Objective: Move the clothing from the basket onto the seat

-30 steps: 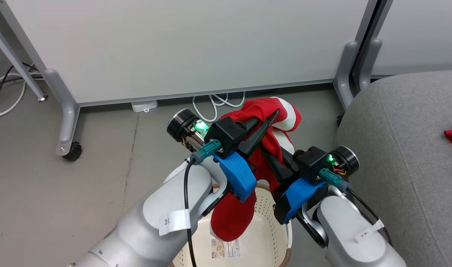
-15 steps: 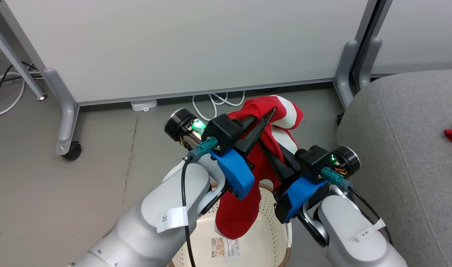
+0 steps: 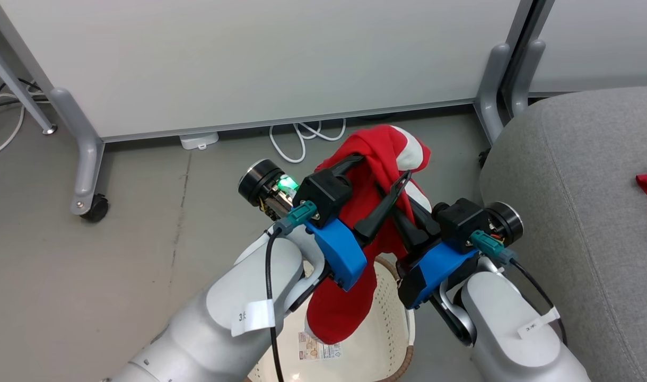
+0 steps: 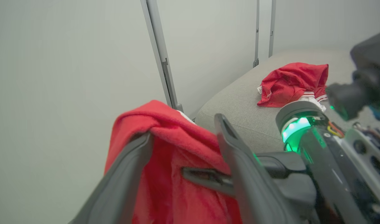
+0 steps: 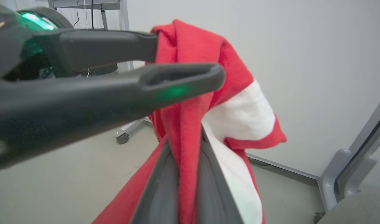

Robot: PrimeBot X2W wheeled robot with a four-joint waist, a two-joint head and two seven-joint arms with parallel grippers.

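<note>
over the basket (image 3: 395, 297), the striped garment (image 3: 376, 154) hangs in the air between the two arms. the right gripper (image 5: 187, 137) is clamped tight on a fold of it, red cloth pinched between its fingers, the white stripe falling off to one side. the left gripper (image 3: 382, 166) stands wide apart and grips nothing. the top of the garment is draped over its far finger (image 3: 350, 161) as over a hook, and its near finger (image 3: 387, 204) lies across the front of the cloth. the garment's red tail dangles into the basket's mouth, above the label (image 3: 318, 347) on its floor; touching or not, i can't tell. off to the right is the grey seat (image 3: 567, 185), with the second garment (image 4: 289, 82) lying crumpled on it. behind stand a white panel (image 3: 249, 63) on castors and some cables (image 3: 302, 140) on the floor.
</note>
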